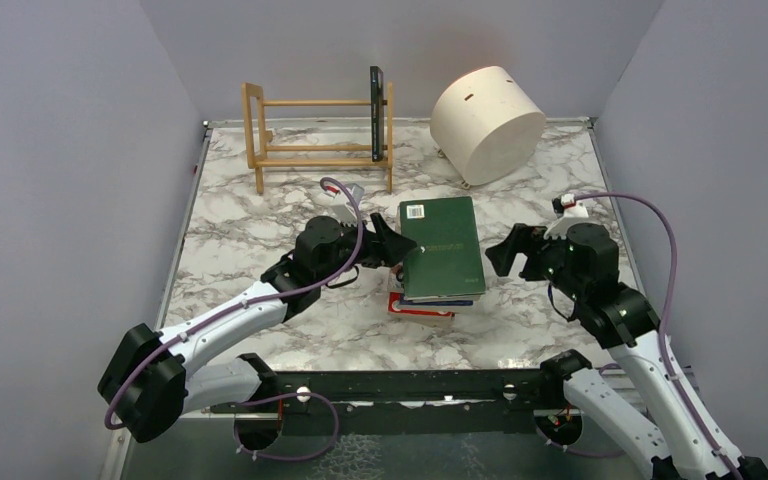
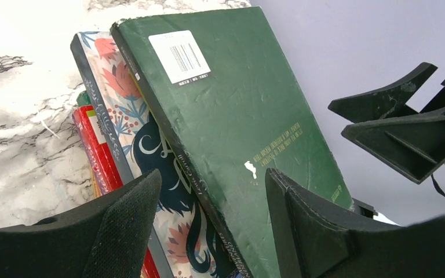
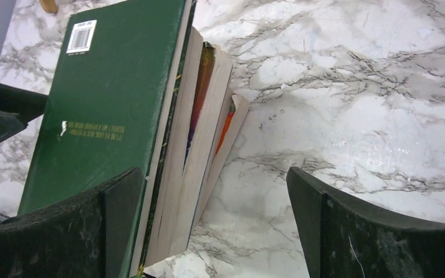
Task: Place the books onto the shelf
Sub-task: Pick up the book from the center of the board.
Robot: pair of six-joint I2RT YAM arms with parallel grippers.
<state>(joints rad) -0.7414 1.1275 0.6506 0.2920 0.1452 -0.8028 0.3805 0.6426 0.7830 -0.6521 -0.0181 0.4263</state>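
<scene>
A stack of books lies mid-table with a dark green book [image 1: 442, 248] on top, over a floral-covered book [image 2: 127, 116] and a red one [image 2: 95, 150]. My left gripper [image 1: 390, 245] is at the stack's left side. Its jaws stand part open [image 2: 211, 220], with the green book's [image 2: 232, 116] spine edge running between them and a gap showing on both sides. On the right side my right gripper [image 1: 505, 255] stands wide open [image 3: 214, 191], one finger over the green cover [image 3: 104, 98] and the other above bare table. The shelf [image 1: 320, 135] stands at the back with one dark book [image 1: 376, 113] upright in it.
A cream cylindrical drum [image 1: 487, 122] lies at the back right beside the shelf. Grey walls close in the marble table [image 1: 260, 230] on the left, right and back. A black rail runs along the near edge between the arm bases.
</scene>
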